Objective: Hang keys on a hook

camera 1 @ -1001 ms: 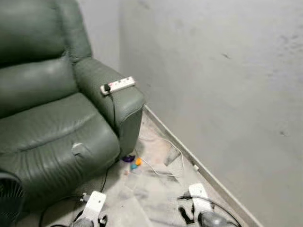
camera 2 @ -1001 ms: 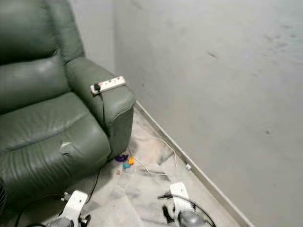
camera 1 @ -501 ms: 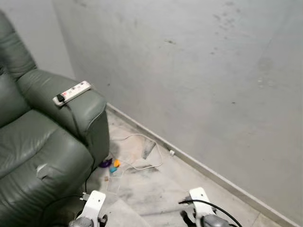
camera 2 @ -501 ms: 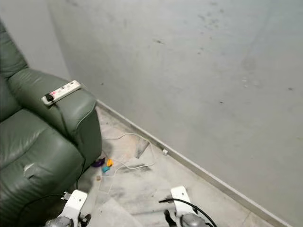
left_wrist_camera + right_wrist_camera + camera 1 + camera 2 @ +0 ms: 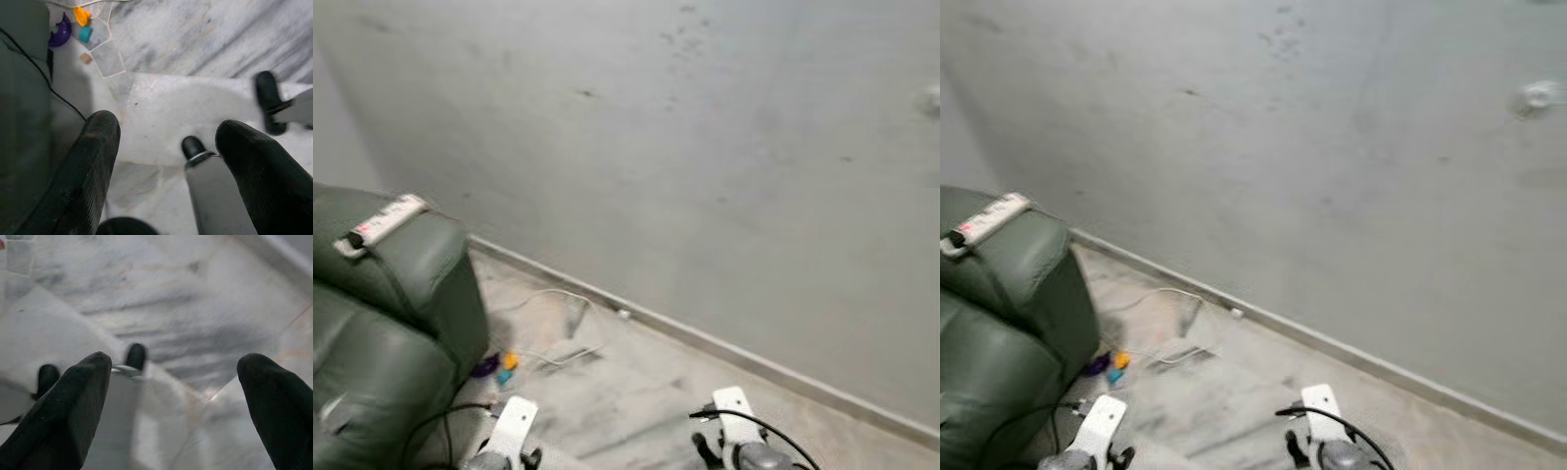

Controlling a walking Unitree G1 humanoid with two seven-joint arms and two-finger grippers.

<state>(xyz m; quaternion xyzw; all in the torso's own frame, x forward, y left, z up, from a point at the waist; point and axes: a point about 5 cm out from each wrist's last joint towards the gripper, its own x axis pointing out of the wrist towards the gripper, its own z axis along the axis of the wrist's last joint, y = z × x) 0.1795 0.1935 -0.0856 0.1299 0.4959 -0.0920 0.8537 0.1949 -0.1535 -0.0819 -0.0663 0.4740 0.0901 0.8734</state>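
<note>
No keys are showing yet. A pale wall hook (image 5: 1535,96), upper right, is sliding into frame as the camera is panning rightward; the green armchair (image 5: 382,294) is slipping off left. Left gripper (image 5: 166,161) & right gripper (image 5: 176,396) are hanging empty, fingers spread, above marble floor (image 5: 646,382)

Armchair (image 5: 391,294) cut off by frame edge; wall hook (image 5: 1535,96) blurred.

To my left stands an armchair (image 5: 386,313), a power strip (image 5: 382,220) lying on its armrest. A wall (image 5: 705,166) runs ahead. On the floor (image 5: 636,392) between them lie a cable (image 5: 558,323) and small toys (image 5: 499,367).
</note>
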